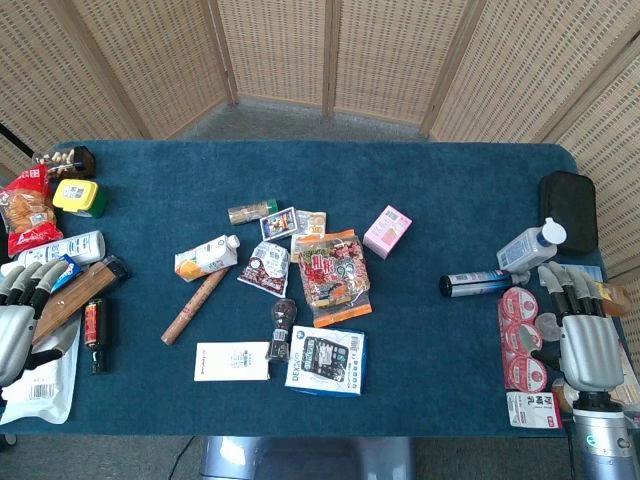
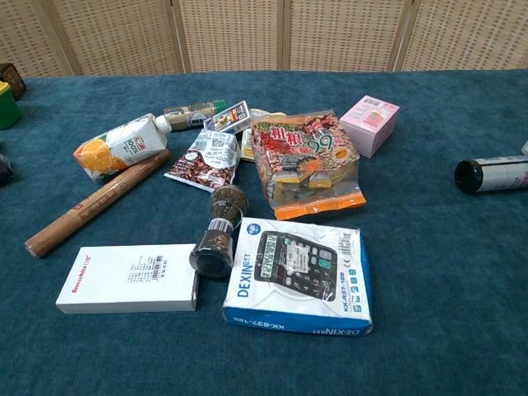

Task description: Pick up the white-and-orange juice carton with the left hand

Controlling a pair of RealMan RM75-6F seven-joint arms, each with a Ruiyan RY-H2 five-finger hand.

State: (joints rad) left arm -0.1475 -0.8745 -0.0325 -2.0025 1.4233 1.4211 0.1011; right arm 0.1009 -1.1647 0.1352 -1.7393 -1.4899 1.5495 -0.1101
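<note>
Left of the central clutter on the blue bench (image 1: pixel 420 340), the juice carton (image 1: pixel 206 256) lies on its side, white with an orange end and a fruit picture, its capped top toward the middle. A brown wooden stick (image 1: pixel 195 306) lies just beside its lower edge; a small spice jar (image 1: pixel 250 212) sits near its cap. A flat brown box and a small dark bottle lie between the carton and the left robot hand (image 1: pixel 20 320), which hovers at the bench's left edge, fingers apart and holding nothing. The right robot hand (image 1: pixel 585 335) likewise hangs with fingers spread over the round tubs (image 1: pixel 518 340) at the right edge.
</note>
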